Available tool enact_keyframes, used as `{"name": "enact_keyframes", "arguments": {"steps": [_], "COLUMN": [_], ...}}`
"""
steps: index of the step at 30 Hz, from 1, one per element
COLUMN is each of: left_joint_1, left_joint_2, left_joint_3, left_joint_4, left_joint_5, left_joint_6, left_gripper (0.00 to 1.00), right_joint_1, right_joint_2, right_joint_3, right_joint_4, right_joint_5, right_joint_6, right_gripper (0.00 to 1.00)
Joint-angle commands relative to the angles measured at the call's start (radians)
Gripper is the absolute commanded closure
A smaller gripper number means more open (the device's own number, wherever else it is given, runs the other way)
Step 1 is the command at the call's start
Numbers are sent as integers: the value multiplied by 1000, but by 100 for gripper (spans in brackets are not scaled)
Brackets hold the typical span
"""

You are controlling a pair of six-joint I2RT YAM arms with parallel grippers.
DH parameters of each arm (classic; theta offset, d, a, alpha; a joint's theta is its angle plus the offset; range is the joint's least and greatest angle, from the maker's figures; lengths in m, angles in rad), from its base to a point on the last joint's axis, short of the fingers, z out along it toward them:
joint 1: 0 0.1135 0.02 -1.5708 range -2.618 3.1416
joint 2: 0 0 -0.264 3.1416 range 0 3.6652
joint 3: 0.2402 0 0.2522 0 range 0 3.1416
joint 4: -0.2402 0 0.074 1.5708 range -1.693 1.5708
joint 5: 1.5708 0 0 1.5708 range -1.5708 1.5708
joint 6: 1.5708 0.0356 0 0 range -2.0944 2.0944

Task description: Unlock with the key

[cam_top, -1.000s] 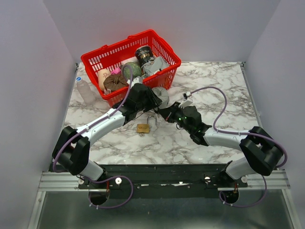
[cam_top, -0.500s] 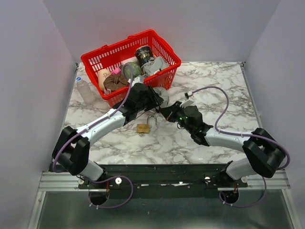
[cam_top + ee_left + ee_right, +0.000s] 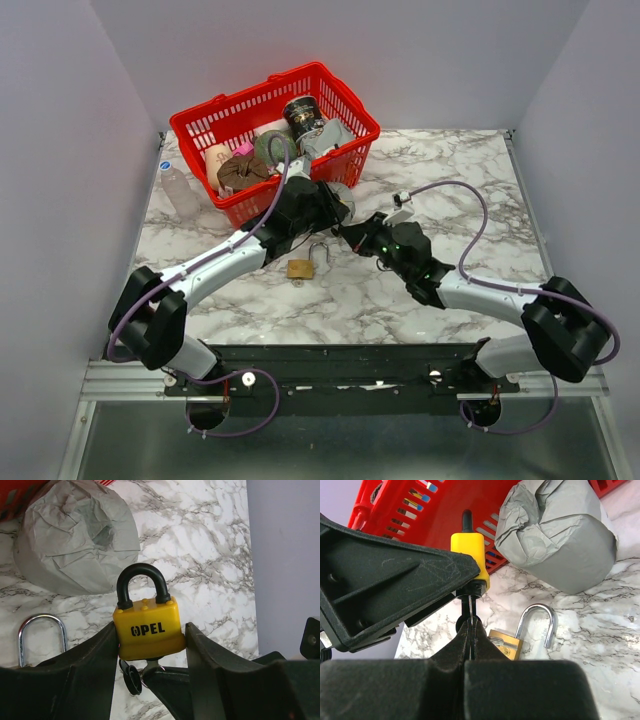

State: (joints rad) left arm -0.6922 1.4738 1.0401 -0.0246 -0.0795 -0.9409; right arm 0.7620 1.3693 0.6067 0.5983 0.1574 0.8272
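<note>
The left jaws clamp the yellow padlock (image 3: 148, 627) by its sides, shackle up and closed, above the desk (image 3: 450, 170) just in front of the red basket (image 3: 200, 128). The right jaws are pinched narrow on the key (image 3: 470, 607), which meets the padlock's underside. A brass padlock (image 3: 299, 268), shackle open, lies on the desk in front of the basket. A grey wad (image 3: 343, 197) sits beside the basket.
</note>
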Motion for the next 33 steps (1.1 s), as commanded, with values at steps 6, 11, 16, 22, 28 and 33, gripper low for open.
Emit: {"name": "enact_keyframes", "arguments": {"steps": [6, 11, 16, 22, 28, 33], "left_joint_1": [-67, -73, -76, -79, -81, -86], "left_joint_2": [-29, -33, -35, -43, -52, -55], "left_joint_3": [17, 17, 14, -2, -17, -23], "left_joint_4": [-57, -55, -47, 3, 61, 92], "left_joint_5": [86, 87, 87, 138, 181, 198], "left_joint_6": [14, 17, 14, 31, 50, 60], "left_gripper": [100, 100, 100, 100, 100, 100], "right_joint_1": [-32, -32, -35, -53, -99, -147], "right_joint_2": [-73, -73, -81, -81, -104, -110], "right_joint_3": [10, 8, 8, -2, -18, -48], "right_joint_4": [93, 90, 86, 98, 112, 150], "right_joint_5": [128, 139, 148, 133, 59, -4], "right_joint_6": [-42, -49, -59, -54, -48, 13], "right_gripper": [99, 99, 99, 99, 99, 99]}}
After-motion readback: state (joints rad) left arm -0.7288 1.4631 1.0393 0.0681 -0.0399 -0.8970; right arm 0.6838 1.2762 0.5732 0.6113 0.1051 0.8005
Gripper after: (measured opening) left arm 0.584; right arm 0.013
